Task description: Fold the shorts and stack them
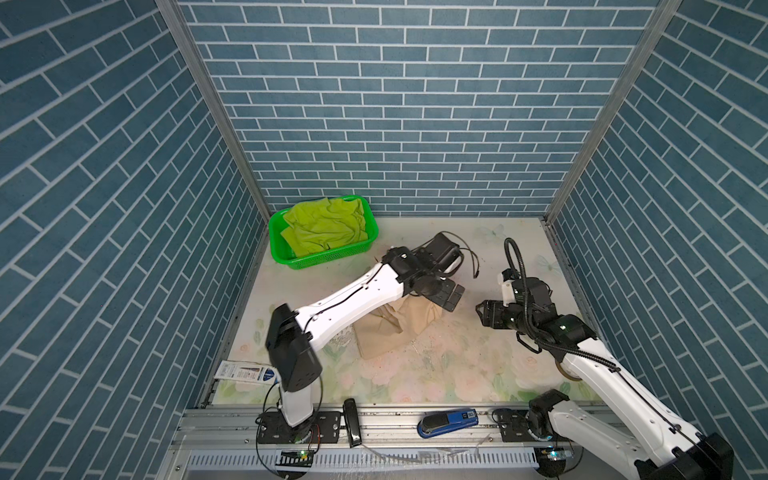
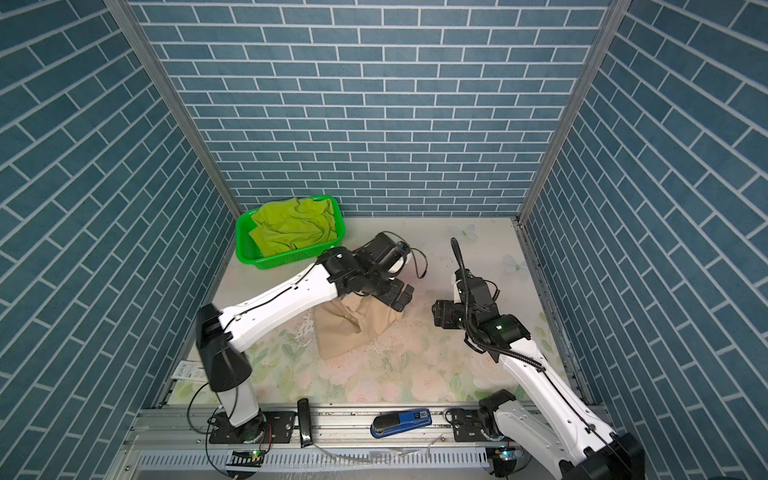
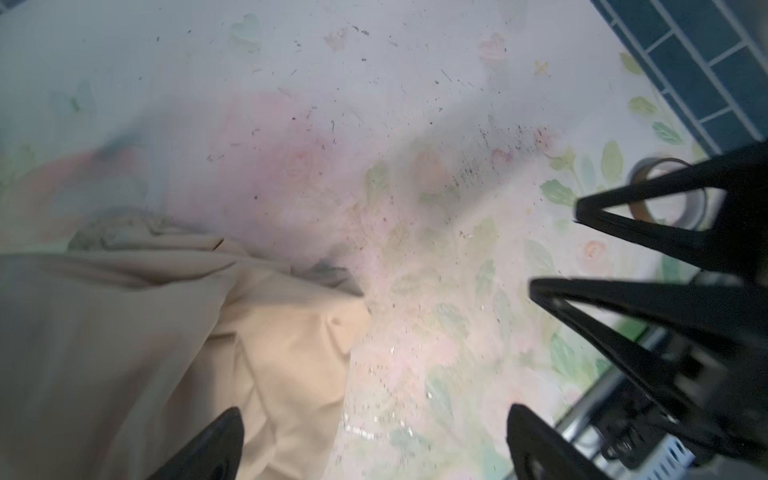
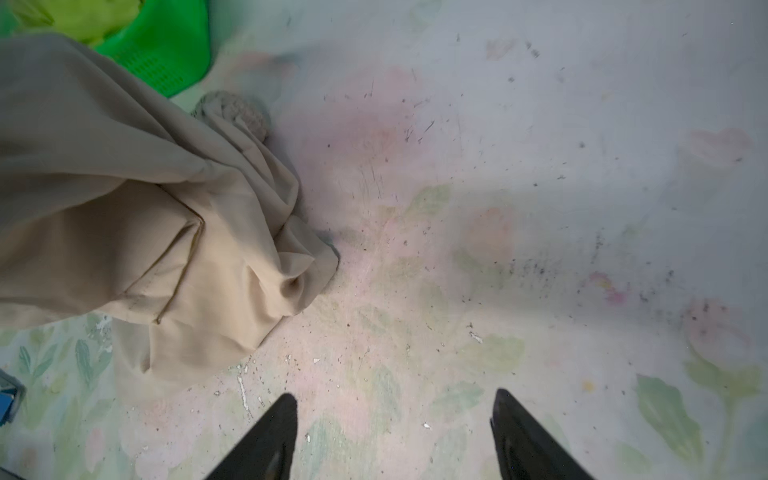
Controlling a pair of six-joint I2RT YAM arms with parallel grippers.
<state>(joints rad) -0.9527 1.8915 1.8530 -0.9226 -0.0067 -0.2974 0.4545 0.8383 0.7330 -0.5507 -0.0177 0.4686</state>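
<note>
Far left, by the back corner: bright green perforated plastic basket (image 1: 279,249), with the crumpled lime green cloth shorts (image 1: 324,226) heaped inside, not yet folded. Mid-table, on the pale floral-print tabletop (image 1: 457,370): soft beige cloth shorts (image 1: 386,332), not yet folded, bunched and wrinkled along the right edge, partly hidden under the white left arm. Above that edge: left gripper (image 1: 453,297), spread as wide as it goes, holding nothing, one black finger over cloth and one over bare table. Further right, apart from the cloth: right gripper (image 4: 395,399), parted and empty, only tabletop between the fingers. Likely step: picking up the beige shorts to spread them out for folding. Best done by lowering onto the bunched corner, pinching the loose edge only, drawing it flat before folding over, then pressing the crease with the free gripper.
</note>
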